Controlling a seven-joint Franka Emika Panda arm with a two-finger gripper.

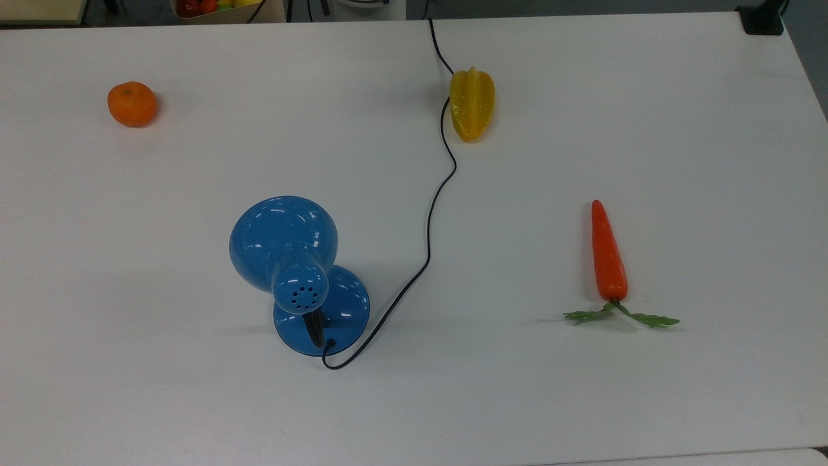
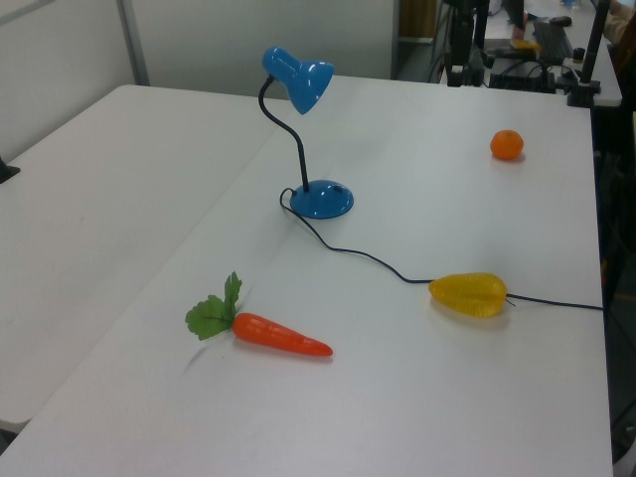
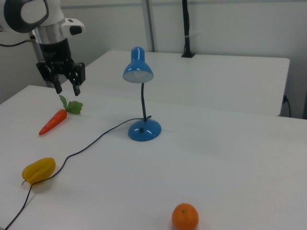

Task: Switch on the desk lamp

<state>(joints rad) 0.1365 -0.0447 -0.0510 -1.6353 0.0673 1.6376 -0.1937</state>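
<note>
Desk lamp [image 3: 139, 100]: unlit, upright near the table's middle, well apart from the gripper.
Listed near to far in the right view: 1 orange [image 3: 185, 216] at the front edge; 1 yellow starfruit [image 3: 38, 170] lying against the thin black cord [image 3: 91, 142]; the lamp's round blue base [image 3: 144, 130], black neck rising to the dome shade [image 3: 138, 71]; 1 carrot [image 3: 54, 120], leaves toward the far side; 1 gripper [image 3: 66, 87] hanging high in the air, well away from the carrot, its 2 fingers parted and holding nothing. The lamp lies toward the right view's right of the gripper and somewhat nearer the camera, with the carrot well off to the side of the fingers and bare white table [image 3: 230, 158] between. No switch can be made out; judged likely on the base or cord, so the approach calls for a sideways reach, then a descent.
</note>
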